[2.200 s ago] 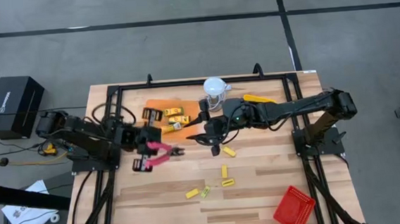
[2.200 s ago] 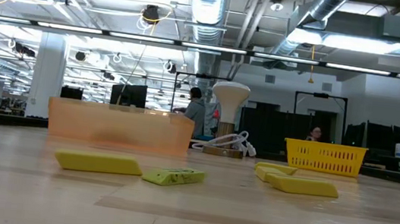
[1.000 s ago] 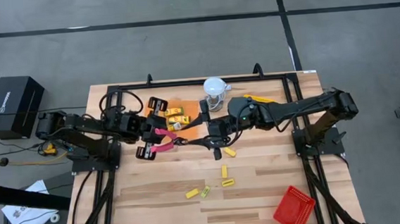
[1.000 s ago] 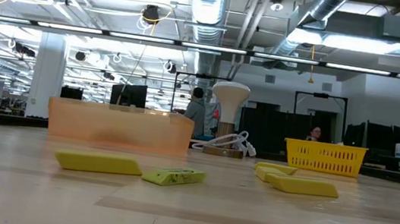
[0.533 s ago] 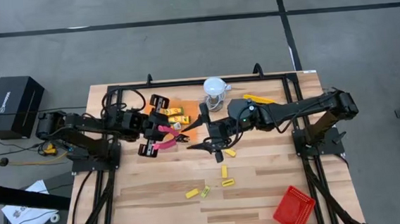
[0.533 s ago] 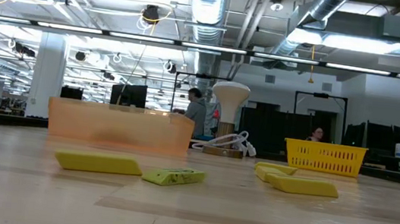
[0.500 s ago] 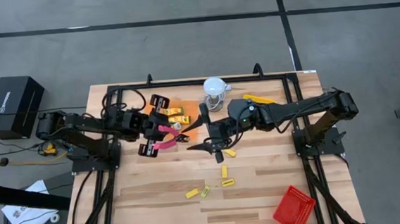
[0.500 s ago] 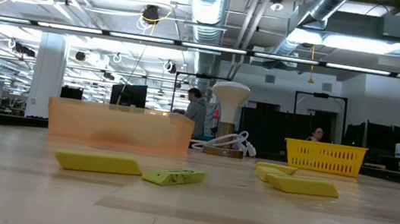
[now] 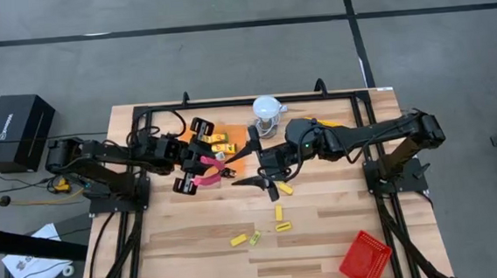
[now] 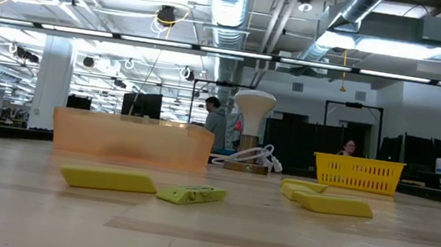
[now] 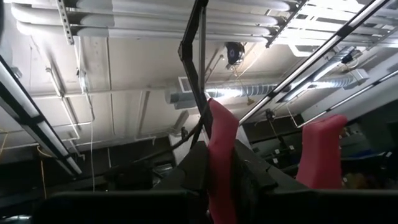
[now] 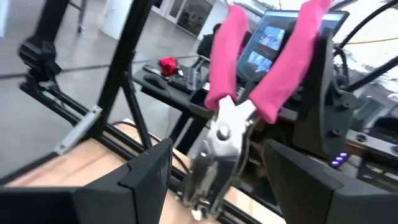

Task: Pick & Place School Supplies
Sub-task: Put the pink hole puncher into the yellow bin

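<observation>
Pliers (image 9: 208, 168) level in left gripper (image 9: 200, 167); nose toward right gripper (image 9: 252, 159).

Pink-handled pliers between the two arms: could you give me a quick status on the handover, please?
Left gripper shut on the pink-handled pliers, above the table by the orange tray. Right gripper open at the pliers' metal nose. Nothing in the way.

L gripper (image 9: 199, 158) carried pliers (image 9: 208, 165) to R gripper (image 9: 252, 161), which opened wide.
</observation>
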